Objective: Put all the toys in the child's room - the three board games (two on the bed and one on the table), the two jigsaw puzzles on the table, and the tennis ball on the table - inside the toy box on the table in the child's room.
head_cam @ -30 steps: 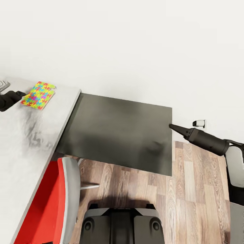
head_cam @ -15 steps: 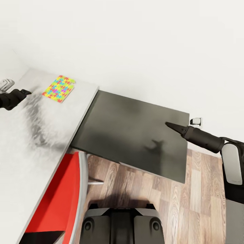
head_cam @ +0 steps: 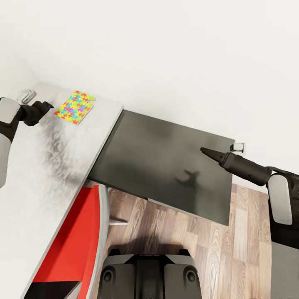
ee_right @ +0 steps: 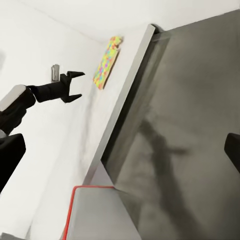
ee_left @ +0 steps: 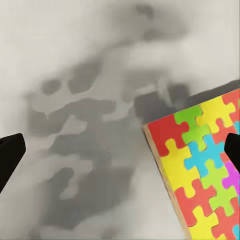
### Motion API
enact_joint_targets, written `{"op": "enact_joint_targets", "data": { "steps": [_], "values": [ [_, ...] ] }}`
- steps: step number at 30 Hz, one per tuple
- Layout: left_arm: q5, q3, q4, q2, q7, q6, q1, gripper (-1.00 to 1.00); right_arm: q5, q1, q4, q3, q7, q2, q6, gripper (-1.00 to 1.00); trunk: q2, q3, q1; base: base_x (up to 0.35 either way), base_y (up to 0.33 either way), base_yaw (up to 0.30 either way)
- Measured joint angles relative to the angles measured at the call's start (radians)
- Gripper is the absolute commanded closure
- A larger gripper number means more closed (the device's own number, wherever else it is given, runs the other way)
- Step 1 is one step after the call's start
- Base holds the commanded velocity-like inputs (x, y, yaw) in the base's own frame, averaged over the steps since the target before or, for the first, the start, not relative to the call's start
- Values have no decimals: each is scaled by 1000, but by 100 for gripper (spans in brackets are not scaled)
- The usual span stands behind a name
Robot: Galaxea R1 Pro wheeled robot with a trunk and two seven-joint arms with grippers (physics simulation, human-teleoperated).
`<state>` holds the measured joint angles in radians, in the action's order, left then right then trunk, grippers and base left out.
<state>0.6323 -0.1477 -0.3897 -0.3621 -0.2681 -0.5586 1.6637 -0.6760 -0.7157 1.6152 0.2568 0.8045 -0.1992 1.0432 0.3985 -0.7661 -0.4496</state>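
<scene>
We see the left gripper [head_cam: 49, 106] hovering low over the far end of the table [head_cam: 37, 174], its two fingers spread apart and holding nothing. That spread is plainest from the right wrist camera, which catches the left gripper [ee_right: 76, 85] side-on as a forked black claw; from the head camera it reads as little more than a dark stub. The left wrist camera shows both fingertips [ee_left: 10, 155] far apart at the picture's edges, with the mottled pale tabletop [ee_left: 90, 100] between them.

Just beside that gripper lies a jigsaw puzzle [head_cam: 75, 107], flat on the table near its far edge and close to the white wall [head_cam: 166, 54]. The gripper is not touching it. In the left wrist view we make out the jigsaw puzzle [ee_left: 200, 165] up close: interlocking red, yellow, green, blue and pink pieces on a thin tan backing, one corner pointing toward the gap between the fingers.

The right gripper [head_cam: 206, 152] is held out well apart from all this, over the lower dark-topped cabinet [head_cam: 166, 166] that adjoins the table, casting a shadow on it. From the head camera its fingers look drawn to a point, yet its own wrist view shows dark tips at opposite edges, so they stand parted and empty.

Nearer us, a red chair [head_cam: 70, 245] is tucked against the table, standing on wood flooring [head_cam: 216, 249].
</scene>
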Motion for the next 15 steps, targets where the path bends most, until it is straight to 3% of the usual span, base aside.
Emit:
{"op": "enact_joint_targets", "data": {
  "steps": [6, 15],
  "values": [
    [-26, 41, 95, 43, -9, 91, 59, -100, 0, -5, 0, 0, 0, 4, 0, -100, 0, -8, 0, 0, 0, 3],
    [-39, 62, 132, 54, -31, 132, 155, -100, 0, -16, 0, -25, -8, 8, 0, -100, 0, -22, 0, 0, 0, 0]
  ]
}}
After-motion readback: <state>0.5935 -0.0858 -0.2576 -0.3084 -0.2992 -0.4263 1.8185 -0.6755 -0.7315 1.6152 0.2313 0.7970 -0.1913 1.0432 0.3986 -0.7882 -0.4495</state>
